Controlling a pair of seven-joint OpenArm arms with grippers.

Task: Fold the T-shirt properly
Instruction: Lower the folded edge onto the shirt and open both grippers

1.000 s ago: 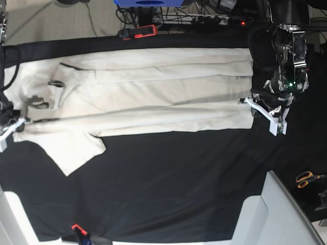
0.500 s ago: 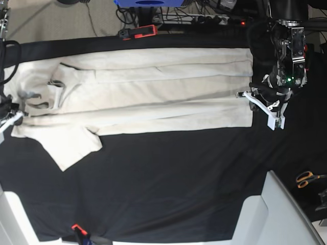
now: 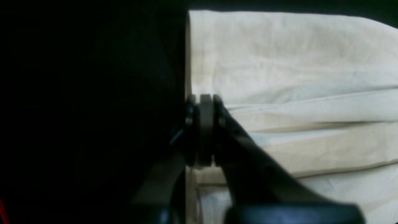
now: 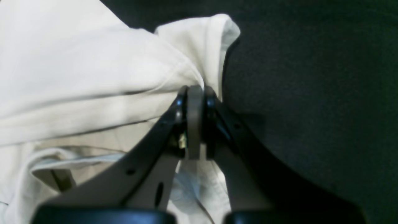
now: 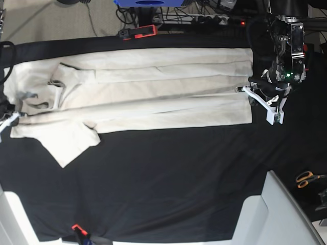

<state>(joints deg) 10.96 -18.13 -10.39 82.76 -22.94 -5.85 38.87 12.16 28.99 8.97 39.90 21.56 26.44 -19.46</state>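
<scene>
Right gripper (image 5: 9, 118) clamped on the shoulder edge of the T-shirt (image 5: 153, 97), which lies lengthwise on the black tablecloth (image 5: 179, 184), left gripper (image 5: 245, 92) pinching the hem: move both together, fabric taut, fold line straight.

One T-shirt (image 5: 153, 92), two clamps (image 5: 137, 32), one scissors (image 5: 308, 178).

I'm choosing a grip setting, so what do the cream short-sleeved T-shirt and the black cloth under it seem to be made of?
The cream short-sleeved T-shirt looks like soft matte knit fabric, probably cotton: it drapes in limp folds and soft wrinkles, with a stitched hem showing in the left wrist view. The black table covering looks like a matte woven or felt-like cloth: no shine, fine grainy texture in the right wrist view. The exact fibre of either cannot be told.
</scene>
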